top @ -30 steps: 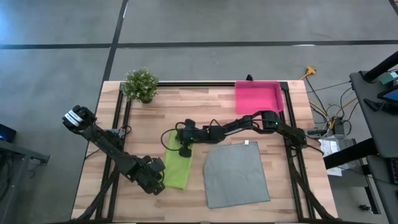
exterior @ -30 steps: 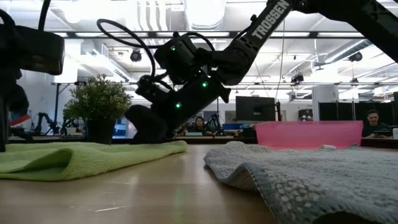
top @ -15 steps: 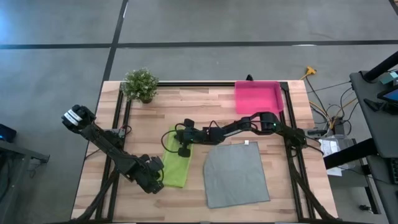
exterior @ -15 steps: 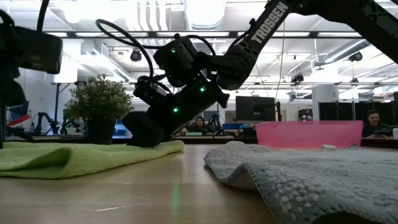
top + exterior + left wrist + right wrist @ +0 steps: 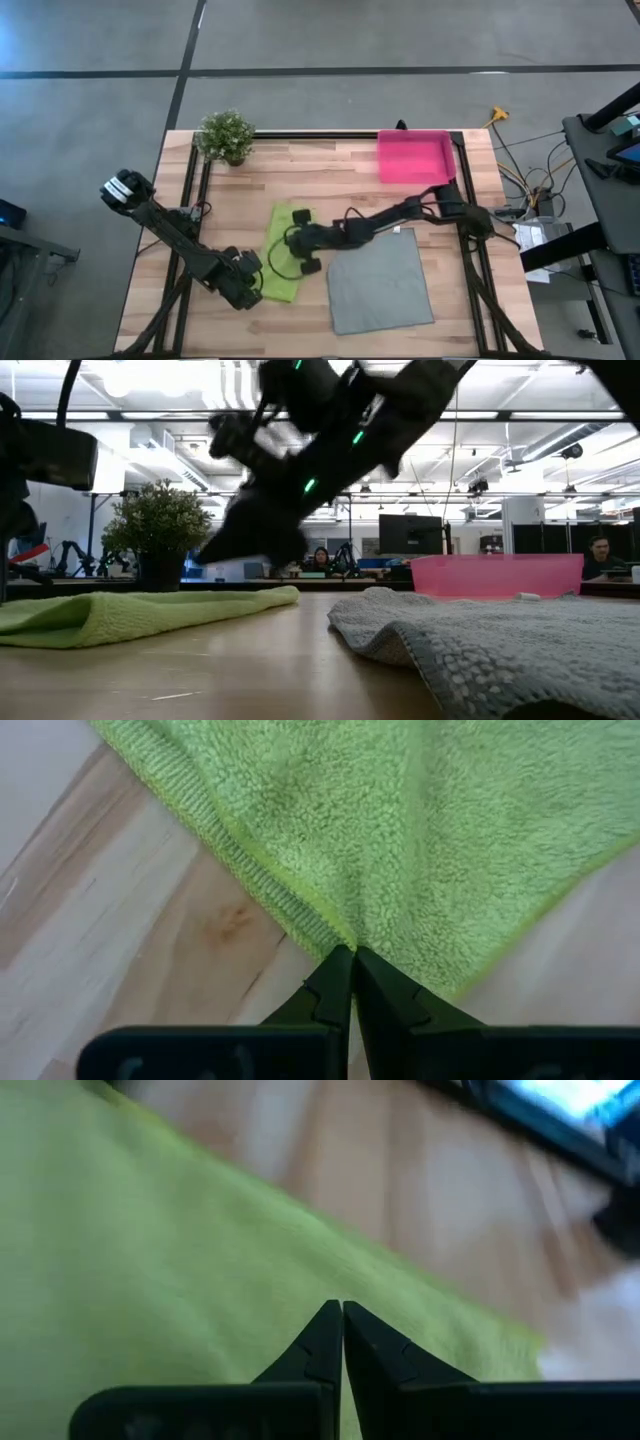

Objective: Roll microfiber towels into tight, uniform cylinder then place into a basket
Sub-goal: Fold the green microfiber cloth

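High view: green towel (image 5: 281, 256) is laid folded on the worktop (image 5: 330, 175), left of the grey towel (image 5: 378, 279). Left claw (image 5: 352, 958) is pinched shut on its near corner. Right claw (image 5: 341, 1312) is closed empty above it. Basket (image 5: 415, 157) is well apart.

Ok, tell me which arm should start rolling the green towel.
Left, probably. The left gripper is shut on the green towel at its near edge. The right gripper, jaws shut, sits above the towel's other side without gripping it.
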{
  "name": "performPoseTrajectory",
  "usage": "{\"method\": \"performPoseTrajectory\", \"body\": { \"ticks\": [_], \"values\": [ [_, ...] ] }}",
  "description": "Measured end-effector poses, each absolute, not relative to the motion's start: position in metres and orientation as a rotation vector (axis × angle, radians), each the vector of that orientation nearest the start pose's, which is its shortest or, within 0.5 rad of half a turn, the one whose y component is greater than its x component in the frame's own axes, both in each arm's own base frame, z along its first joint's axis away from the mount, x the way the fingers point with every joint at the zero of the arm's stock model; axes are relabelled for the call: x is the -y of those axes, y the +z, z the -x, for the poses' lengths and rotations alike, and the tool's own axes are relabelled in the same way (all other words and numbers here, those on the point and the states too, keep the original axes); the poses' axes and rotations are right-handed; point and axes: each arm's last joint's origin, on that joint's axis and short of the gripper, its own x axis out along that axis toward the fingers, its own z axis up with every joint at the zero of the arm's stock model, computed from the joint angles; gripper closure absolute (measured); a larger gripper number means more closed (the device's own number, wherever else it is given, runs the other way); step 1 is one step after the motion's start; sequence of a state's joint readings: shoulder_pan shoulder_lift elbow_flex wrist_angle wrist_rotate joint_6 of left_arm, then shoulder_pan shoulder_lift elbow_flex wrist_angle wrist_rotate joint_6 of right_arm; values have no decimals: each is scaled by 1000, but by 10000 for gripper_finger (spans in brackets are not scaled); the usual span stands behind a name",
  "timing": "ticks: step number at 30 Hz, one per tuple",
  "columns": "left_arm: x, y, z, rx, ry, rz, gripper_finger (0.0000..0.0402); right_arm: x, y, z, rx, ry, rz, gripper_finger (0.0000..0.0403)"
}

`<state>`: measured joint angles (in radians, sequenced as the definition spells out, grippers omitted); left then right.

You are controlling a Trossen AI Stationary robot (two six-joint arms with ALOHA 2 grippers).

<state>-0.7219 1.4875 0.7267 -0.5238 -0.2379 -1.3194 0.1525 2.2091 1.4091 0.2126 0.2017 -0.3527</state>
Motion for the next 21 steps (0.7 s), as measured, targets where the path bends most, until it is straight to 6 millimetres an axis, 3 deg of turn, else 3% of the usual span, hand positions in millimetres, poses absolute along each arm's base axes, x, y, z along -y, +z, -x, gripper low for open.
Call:
{"method": "performPoseTrajectory", "body": {
  "ticks": [5, 8, 12, 18, 21],
  "values": [
    [155, 147, -187, -1123, 401, 487, 402, -93, 155, -432, -545, 159, 521, 394],
    [154, 148, -187, -1104, 389, 444, 402, -106, 169, -411, -491, 305, 452, 394],
    [153, 148, -190, -1080, 391, 440, 402, -117, 163, -400, -424, 385, 299, 394],
    [164, 153, -202, -983, 304, 599, 402, -131, 135, -416, -339, 380, 271, 394],
    [168, 155, -203, -986, 282, 632, 402, -138, 120, -430, -396, 390, 238, 394]
  ]
}}
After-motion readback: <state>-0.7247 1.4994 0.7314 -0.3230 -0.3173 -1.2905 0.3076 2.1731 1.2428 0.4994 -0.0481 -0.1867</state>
